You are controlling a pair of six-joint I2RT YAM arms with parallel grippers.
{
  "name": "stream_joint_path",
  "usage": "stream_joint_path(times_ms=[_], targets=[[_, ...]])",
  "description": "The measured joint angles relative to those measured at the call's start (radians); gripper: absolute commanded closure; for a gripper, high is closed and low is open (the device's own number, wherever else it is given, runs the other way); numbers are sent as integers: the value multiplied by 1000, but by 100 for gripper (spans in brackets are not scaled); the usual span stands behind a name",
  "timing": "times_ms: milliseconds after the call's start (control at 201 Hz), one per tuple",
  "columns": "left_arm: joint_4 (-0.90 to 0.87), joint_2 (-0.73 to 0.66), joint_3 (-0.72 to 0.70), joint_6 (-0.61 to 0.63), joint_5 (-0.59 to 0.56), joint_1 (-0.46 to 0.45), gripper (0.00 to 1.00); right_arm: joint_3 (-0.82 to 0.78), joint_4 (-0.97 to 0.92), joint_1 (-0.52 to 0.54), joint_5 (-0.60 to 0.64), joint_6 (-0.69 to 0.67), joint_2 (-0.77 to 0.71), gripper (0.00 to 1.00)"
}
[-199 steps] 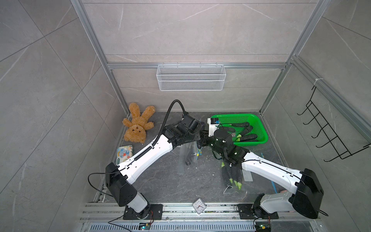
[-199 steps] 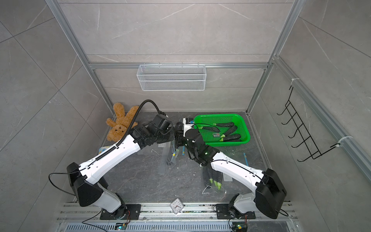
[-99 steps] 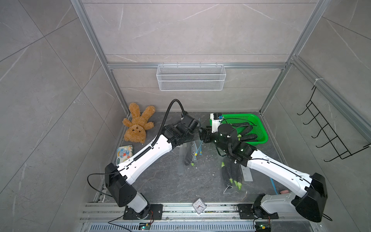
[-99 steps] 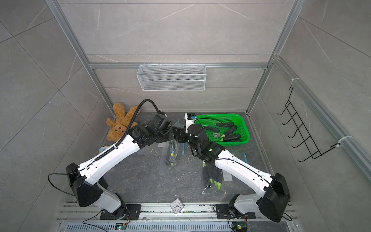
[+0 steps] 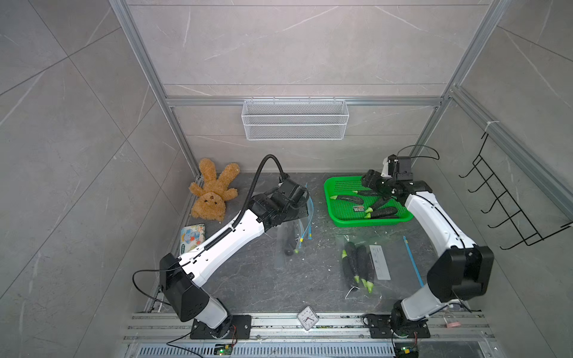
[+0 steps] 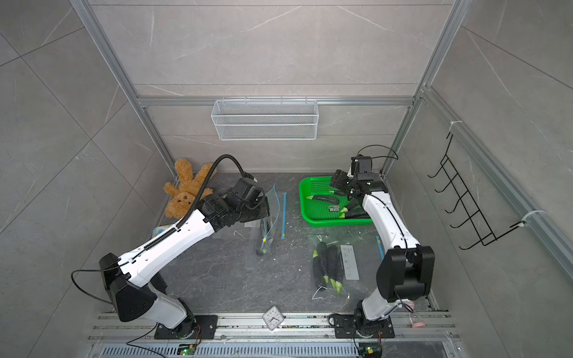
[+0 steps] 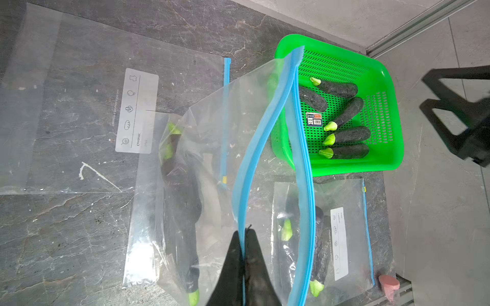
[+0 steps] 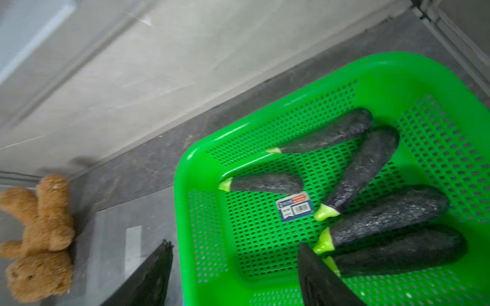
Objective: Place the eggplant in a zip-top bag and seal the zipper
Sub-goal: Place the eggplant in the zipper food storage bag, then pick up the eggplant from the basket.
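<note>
My left gripper (image 7: 244, 233) is shut on the blue zipper strip (image 7: 265, 127) of a clear zip-top bag (image 5: 291, 235), holding its mouth up off the table. A dark eggplant (image 7: 183, 198) with a green stem lies inside that bag, seen also in a top view (image 6: 259, 245). My right gripper (image 8: 234, 246) stands open and empty over the back edge of the green basket (image 8: 185, 164), at the back right in both top views (image 5: 376, 186). Several eggplants (image 8: 363, 164) lie in the basket.
A second bag with eggplants (image 5: 359, 263) lies flat front right. An empty bag (image 7: 79, 106) lies under the held one. A teddy bear (image 5: 214, 193) and a small packet (image 5: 192, 237) sit at the left. A clock (image 5: 308, 317) rests on the front rail.
My right gripper has opened and swung from the held bag's mouth to the back right, over the green basket. The left gripper has kept its hold on the zipper.
</note>
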Motion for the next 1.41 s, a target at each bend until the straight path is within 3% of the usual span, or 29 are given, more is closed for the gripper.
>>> stream_joint_path(times_ms=[289,702,876,1170,1414], targets=[[1,0,-3,0,1,0,100,199,-137,-48,24,-33,352,30],[25,0,-18,0,2,11,100,280,-220,-139,137,-21,451,34],[33,0,-18,0,3,11,100,355,-239,-155,151,-19,538,42],[42,2,-18,0,6,11,100,496,-285,-160,156,-20,665,45],[44,6,-18,0,6,12,100,505,-291,-165,149,-19,687,69]])
